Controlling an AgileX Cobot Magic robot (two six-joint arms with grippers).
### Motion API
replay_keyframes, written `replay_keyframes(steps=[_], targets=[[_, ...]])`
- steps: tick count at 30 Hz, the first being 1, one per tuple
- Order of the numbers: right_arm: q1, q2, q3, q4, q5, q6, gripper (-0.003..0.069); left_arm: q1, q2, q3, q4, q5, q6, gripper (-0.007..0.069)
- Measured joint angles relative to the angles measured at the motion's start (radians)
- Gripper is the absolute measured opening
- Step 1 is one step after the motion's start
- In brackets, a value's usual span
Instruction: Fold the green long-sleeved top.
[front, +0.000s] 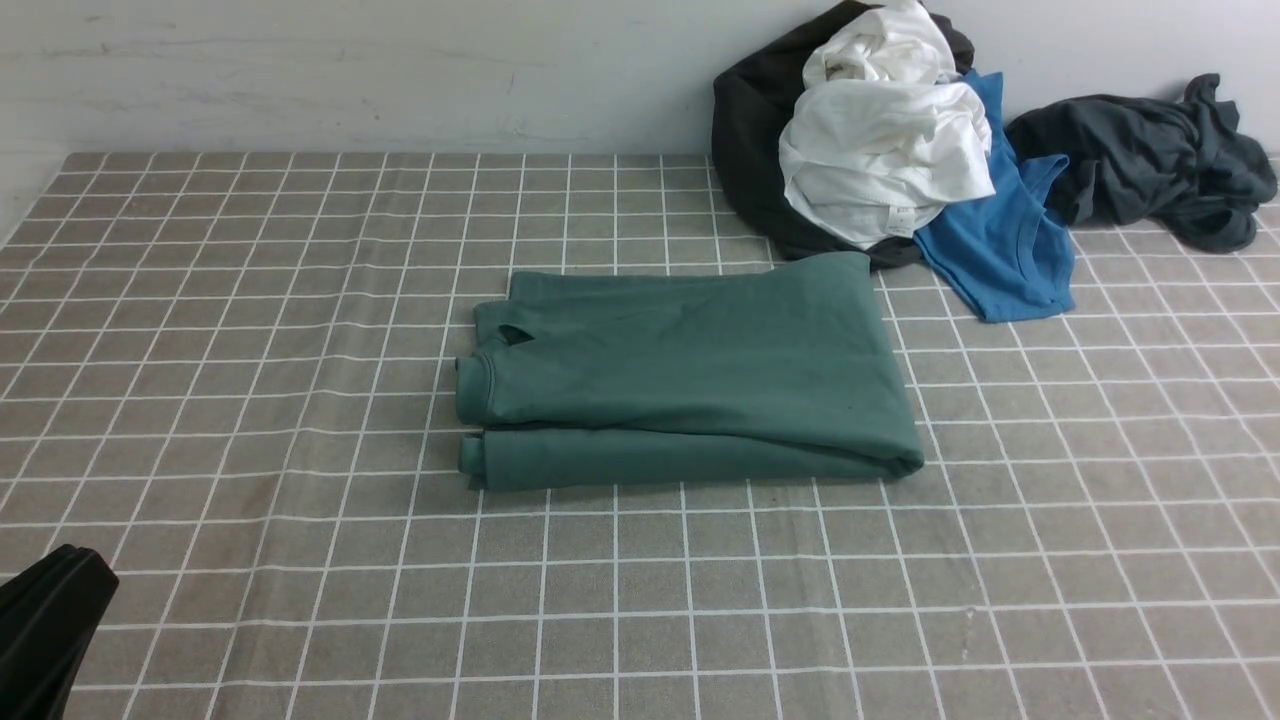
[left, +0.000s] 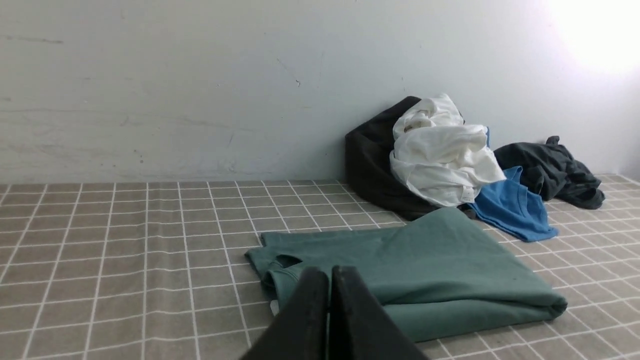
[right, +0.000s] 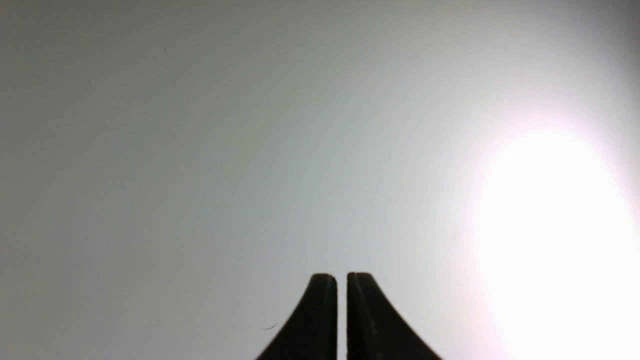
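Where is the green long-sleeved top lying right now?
In the front view, the green long-sleeved top lies folded near the middle of the checked table, its far right corner beside the clothes pile at the wall.

- Looks like a lab test bench, not a home — grid-print tablecloth against a bare, scuffed grey wall
- Loose heap of clothes piled by the wall

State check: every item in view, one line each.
green long-sleeved top: folded flat on the tablecloth, nothing holding it
white garment: crumpled on top of the pile
blue shirt: unfolded, partly under the pile
dark grey garment: crumpled by the wall
left gripper: jaws shut, empty
right gripper: jaws nearly shut, empty
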Motion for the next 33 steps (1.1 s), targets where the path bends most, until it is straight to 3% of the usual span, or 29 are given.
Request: replay_keyframes(steps=[8,12,17,26,33], targets=[[-0.054,-0.352,0.194,0.014,0.055,0.002,0.0028,0.000,0.000,0.000,-0.089,-0.002,0.000,-0.0008],[-0.103,-0.388,0.199,0.011,0.211,0.002,0.0028,0.000,0.000,0.001,-0.144,-0.008,-0.002,-0.0008],[-0.122,-0.388,0.200,0.005,0.536,0.002,0.0028,0.000,0.000,0.003,-0.205,-0.012,-0.002,-0.0008],[-0.144,-0.388,0.200,-0.123,1.107,0.003,0.0028,0.000,0.000,0.004,-0.228,-0.022,-0.002,-0.0008],[-0.144,-0.388,0.198,-0.107,1.186,0.068,0.0028,0.000,0.000,0.004,-0.229,-0.022,-0.002,-0.0008]])
